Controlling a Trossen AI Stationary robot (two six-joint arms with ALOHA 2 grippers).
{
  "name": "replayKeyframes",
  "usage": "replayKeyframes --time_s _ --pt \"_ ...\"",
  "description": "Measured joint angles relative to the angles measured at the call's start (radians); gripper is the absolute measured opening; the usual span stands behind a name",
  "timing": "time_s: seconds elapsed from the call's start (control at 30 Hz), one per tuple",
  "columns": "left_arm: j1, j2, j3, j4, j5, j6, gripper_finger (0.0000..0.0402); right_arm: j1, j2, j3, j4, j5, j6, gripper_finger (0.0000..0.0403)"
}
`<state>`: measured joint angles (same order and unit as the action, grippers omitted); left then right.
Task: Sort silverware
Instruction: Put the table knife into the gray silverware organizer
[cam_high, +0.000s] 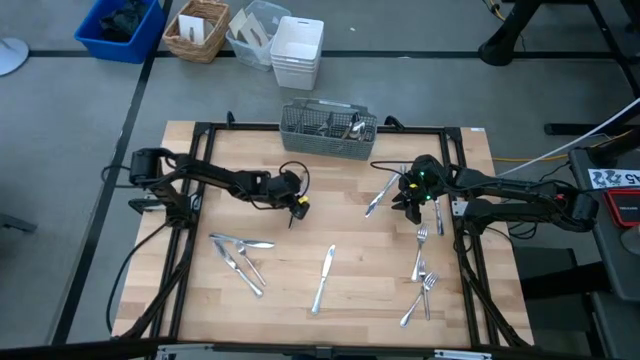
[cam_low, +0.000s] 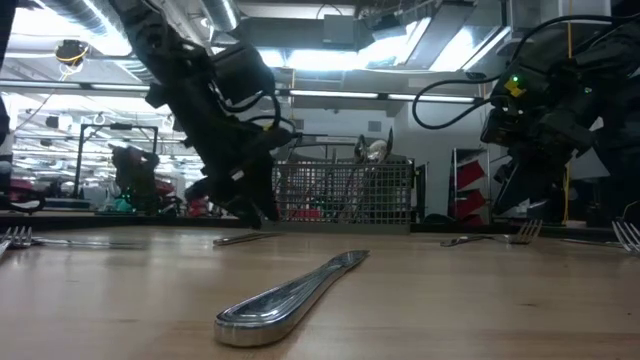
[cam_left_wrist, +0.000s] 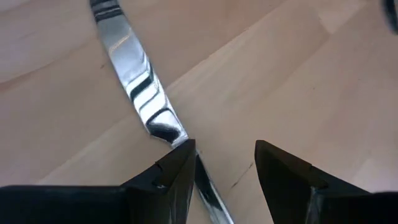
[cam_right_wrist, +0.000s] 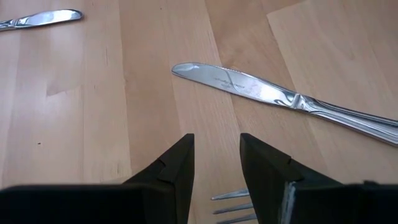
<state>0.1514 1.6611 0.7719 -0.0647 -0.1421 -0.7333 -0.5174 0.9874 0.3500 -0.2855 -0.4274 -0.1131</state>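
The left gripper (cam_high: 297, 208) is hanging over the middle-left of the wooden desk (cam_high: 300, 310), its jaws standing spread with nothing between them. Through its wrist camera a knife (cam_left_wrist: 138, 87) is lying on the wood, its handle running under one finger (cam_left_wrist: 168, 177); I cannot tell whether they are touching.

The right gripper (cam_high: 413, 202) is sitting over the right side of the desk, its jaws also spread and gripping nothing. Just ahead of its fingers (cam_right_wrist: 174, 171) another knife (cam_right_wrist: 273, 93) is lying flat, and fork tines (cam_right_wrist: 231, 202) are showing between the fingers.

The silverware is lying scattered: a bunch (cam_high: 240, 258) at the left front, a lone knife (cam_high: 324, 277) in the middle front, forks (cam_high: 422, 280) along the right edge. A few pieces are standing in the mesh caddy (cam_high: 328, 129) at the far edge.
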Motion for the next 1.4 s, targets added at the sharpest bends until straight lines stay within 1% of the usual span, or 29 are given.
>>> replayKeyframes --time_s 0.13,0.37,0.43,0.6,0.7,0.8,0.97,1.13,1.4 --pt "0.0 0.033 0.013 0.001 -0.004 0.003 0.0159 0.0 0.0 0.0 0.0 0.0 0.0 0.0131" --pt "0.0 0.032 0.037 -0.018 0.001 0.008 0.0159 0.0 0.0 0.0 0.0 0.0 -0.001 0.0131" --pt "0.0 0.032 0.051 -0.055 0.001 0.009 0.0159 0.0 0.0 0.0 0.0 0.0 -0.004 0.0131" --pt "0.0 0.031 0.078 -0.215 0.001 -0.008 0.0159 0.0 0.0 0.0 0.0 0.0 -0.024 0.0131" --pt "0.0 0.031 0.094 -0.254 0.001 -0.019 0.0159 0.0 0.0 0.0 0.0 0.0 -0.024 0.0131" --pt "0.0 0.031 0.107 -0.287 0.001 0.003 0.0159 0.0 0.0 0.0 0.0 0.0 -0.024 0.0131" --pt "0.0 0.031 0.111 -0.299 -0.034 0.008 0.0159 0.0 0.0 0.0 0.0 0.0 -0.024 0.0131" --pt "0.001 0.04 0.111 -0.303 -0.119 0.054 0.0159 0.0 0.0 0.0 0.009 0.0 -0.015 0.0131" --pt "0.002 0.087 0.118 -0.35 -0.136 0.061 0.0159 0.0 0.0 0.0 0.05 0.0 0.007 0.0131"
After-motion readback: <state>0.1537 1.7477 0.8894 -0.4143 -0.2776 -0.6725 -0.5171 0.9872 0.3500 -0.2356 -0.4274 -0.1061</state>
